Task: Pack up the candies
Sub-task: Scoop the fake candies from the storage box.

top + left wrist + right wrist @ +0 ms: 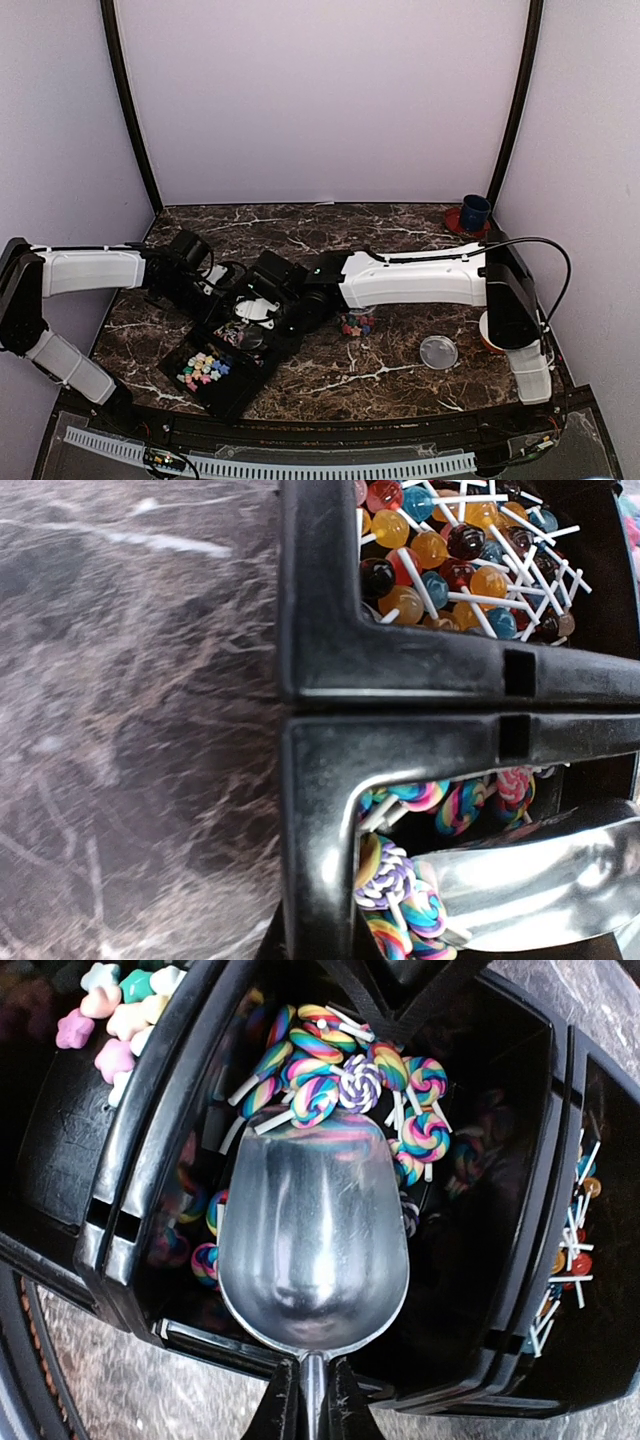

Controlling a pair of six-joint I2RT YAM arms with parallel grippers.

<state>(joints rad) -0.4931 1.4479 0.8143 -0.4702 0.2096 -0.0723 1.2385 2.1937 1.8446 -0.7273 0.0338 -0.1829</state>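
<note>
Swirl lollipops (318, 1095), ball lollipops (432, 550), pastel stars (112, 1022) fill separate tray (150, 1150) compartments.

Table (400, 375): dark marble, veined in white.
Tray (150, 1120): black, divided into three compartments, set at the table's near left.
Scoop (312, 1250): shiny metal, seen over the middle compartment.
Jar (438, 351): small, clear, round, placed well right of the tray.
Cup (475, 210): dark blue, stood on a red saucer (455, 222) at the far right corner.

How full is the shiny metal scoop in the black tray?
Empty. The shiny metal scoop shows a bare bowl; the rainbow swirl lollipops lie at its front lip, in the black plastic tray, none inside.
</note>
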